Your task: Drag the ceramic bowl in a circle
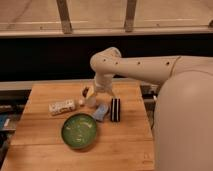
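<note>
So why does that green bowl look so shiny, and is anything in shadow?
Camera view: a pale sheen sits inside the ceramic bowl; the wooden table is warmly, evenly lit; the band behind it is dark; the gripper, open above the table's far side, catches bright light.

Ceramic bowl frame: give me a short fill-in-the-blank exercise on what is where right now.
1. The ceramic bowl is glossy ____ in colour.
2. The gripper hangs beyond the bowl, near the white cup, with its jaws ____.
3. In the picture, the black striped block lies just ____ of the blue packet.
4. Everything rests on a ____ table.
Missing words: green; open; right; wooden.
</note>
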Robot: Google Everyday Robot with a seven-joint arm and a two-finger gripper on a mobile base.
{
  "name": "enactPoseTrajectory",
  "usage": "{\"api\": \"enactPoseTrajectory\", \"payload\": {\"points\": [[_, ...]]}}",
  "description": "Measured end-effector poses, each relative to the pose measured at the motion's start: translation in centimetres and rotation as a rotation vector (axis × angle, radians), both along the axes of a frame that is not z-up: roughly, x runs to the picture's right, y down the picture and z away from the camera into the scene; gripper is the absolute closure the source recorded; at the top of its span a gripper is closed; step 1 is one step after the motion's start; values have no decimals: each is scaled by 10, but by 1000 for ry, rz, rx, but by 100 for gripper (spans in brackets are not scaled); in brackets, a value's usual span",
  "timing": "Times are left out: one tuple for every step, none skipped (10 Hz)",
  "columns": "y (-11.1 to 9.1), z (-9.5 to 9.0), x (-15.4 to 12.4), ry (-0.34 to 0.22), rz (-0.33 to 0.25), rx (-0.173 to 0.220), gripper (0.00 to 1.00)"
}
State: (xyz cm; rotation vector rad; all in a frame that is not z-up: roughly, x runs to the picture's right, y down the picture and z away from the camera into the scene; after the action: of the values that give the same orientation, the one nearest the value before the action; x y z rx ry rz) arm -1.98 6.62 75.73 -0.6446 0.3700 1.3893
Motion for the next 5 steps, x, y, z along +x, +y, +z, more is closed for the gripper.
{"api": "enactPoseTrajectory", "payload": {"points": [[18,-3,-1,-8,16,-21,20],[32,-2,-3,-19,27,-38,20],[46,-1,-11,-77,51,-55,20],[53,-2,-16,-132,62,-74,20],[57,-3,-20,-174,72,-84,20]]}}
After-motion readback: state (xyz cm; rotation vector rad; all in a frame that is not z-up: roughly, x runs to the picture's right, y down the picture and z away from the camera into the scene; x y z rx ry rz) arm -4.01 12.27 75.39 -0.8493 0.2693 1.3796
